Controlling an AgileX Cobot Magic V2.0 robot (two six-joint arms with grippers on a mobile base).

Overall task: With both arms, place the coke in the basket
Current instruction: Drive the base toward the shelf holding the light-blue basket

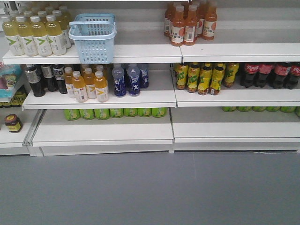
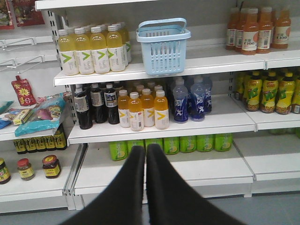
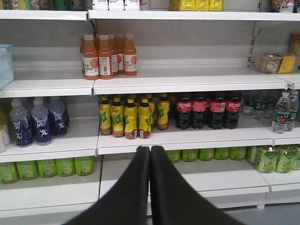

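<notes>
coke can be picked out for sure: the only cola on show is a row of dark cola bottles (image 1: 274, 74) with red labels, on the middle shelf of the right bay, just beside the yellow-labelled drinks (image 1: 204, 77).

basket (image 1: 93, 47) stands upright at the front edge of the upper shelf (image 1: 140, 54) in the left bay, just beside the pale yellow bottles (image 1: 35, 35). its inside is hidden from here.

left tool (image 2: 145, 149) is clenched, tips pressed together with nothing between them, and it is held low and well apart from the shelves. right tool (image 3: 150, 150) is clenched and empty in the same way.

the left wrist faces the basket's bay and the right wrist faces the cola's bay. i judge this to be a split of labour, one arm for each thing, with nothing grasped yet.
</notes>
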